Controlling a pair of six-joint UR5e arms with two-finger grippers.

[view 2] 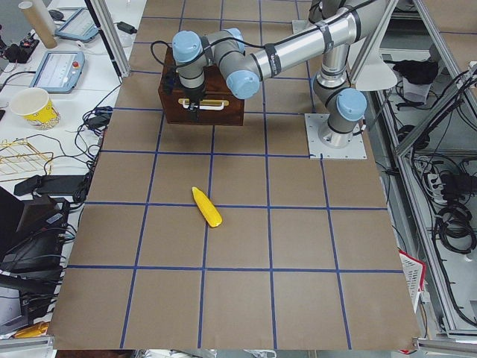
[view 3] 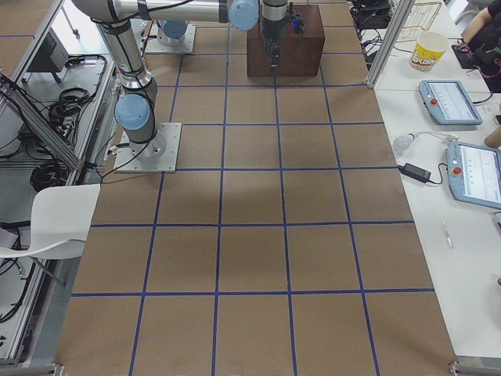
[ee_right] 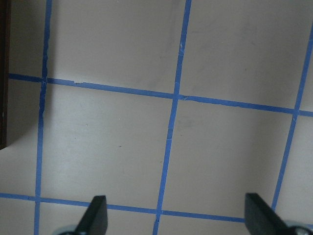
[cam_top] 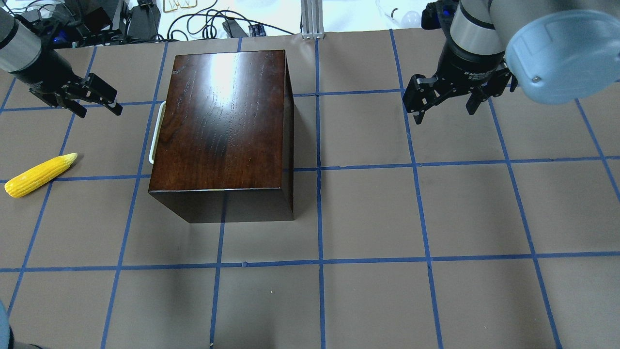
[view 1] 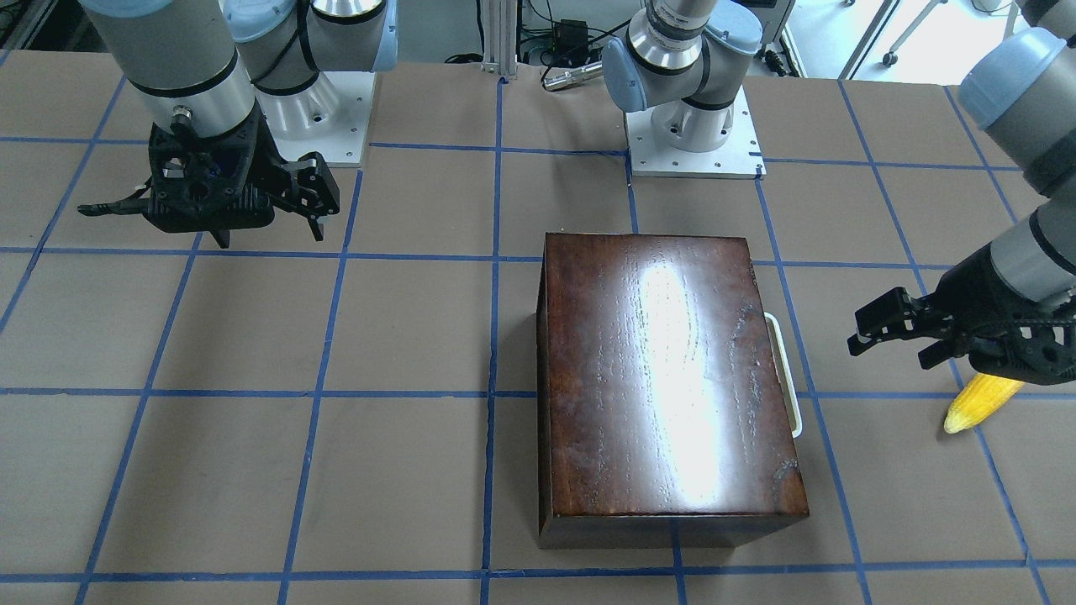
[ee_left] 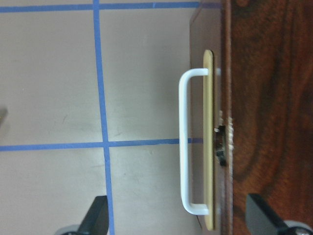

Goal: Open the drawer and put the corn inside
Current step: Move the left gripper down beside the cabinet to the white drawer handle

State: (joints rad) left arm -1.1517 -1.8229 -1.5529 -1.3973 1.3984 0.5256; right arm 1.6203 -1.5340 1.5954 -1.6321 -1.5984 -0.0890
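The dark-brown box (cam_top: 223,131) stands left of the table's middle. Its drawer (ee_left: 196,107) is shut and faces the robot's left. The white loop handle (cam_top: 156,131) shows along that side. The yellow corn (cam_top: 41,175) lies flat on the table, left of the box and apart from it. My left gripper (cam_top: 99,110) hovers open and empty between the corn and the handle, touching neither. In its wrist view the handle (ee_left: 184,147) lies below the spread fingers. My right gripper (cam_top: 445,114) hangs open and empty over the table to the right of the box.
Brown paper with a blue tape grid (cam_top: 319,261) covers the table. The two arm bases (view 1: 693,143) sit along the robot's edge. A side bench carries tablets (view 3: 450,102) and a paper cup (view 3: 429,51) beyond the table's far edge.
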